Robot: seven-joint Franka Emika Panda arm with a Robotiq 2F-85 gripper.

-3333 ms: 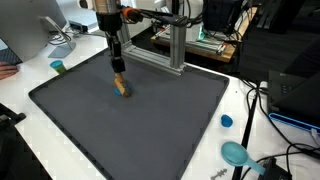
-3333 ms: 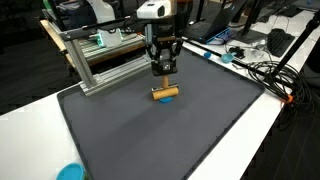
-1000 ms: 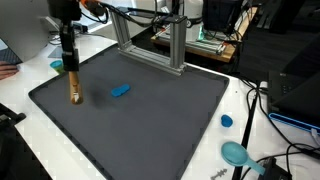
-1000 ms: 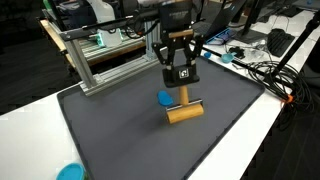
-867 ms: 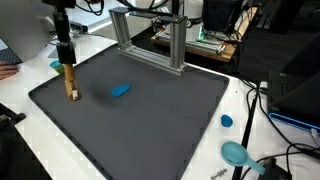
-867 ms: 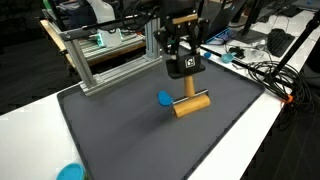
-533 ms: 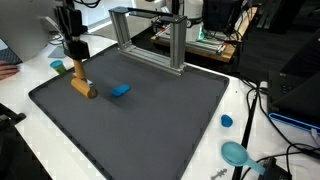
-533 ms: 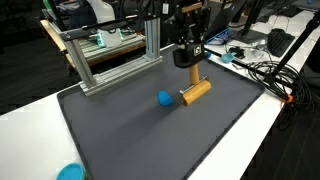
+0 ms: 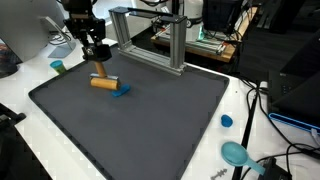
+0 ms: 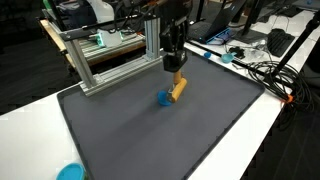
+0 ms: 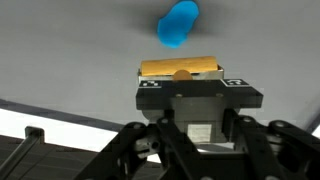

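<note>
My gripper (image 9: 99, 66) is shut on a tan wooden cylinder (image 9: 103, 82) and holds it well above the dark grey mat (image 9: 150, 130). The cylinder also shows in an exterior view (image 10: 178, 89) and in the wrist view (image 11: 181, 67), lying crosswise under the fingers. A small blue object (image 9: 121, 90) lies on the mat near the cylinder. It shows in an exterior view (image 10: 163, 99) and in the wrist view (image 11: 178, 23) just past the cylinder. The cylinder and blue object do not touch.
An aluminium frame (image 9: 150, 35) stands at the mat's back edge, close behind the gripper. A teal cap (image 9: 58, 67) sits off the mat near a monitor. A blue cap (image 9: 227, 121) and a teal dish (image 9: 236, 153) lie on the white table (image 9: 250, 110) by cables.
The gripper has carried the wooden cylinder from the mat's edge back toward the blue object, turning it, and now holds it up near that object.
</note>
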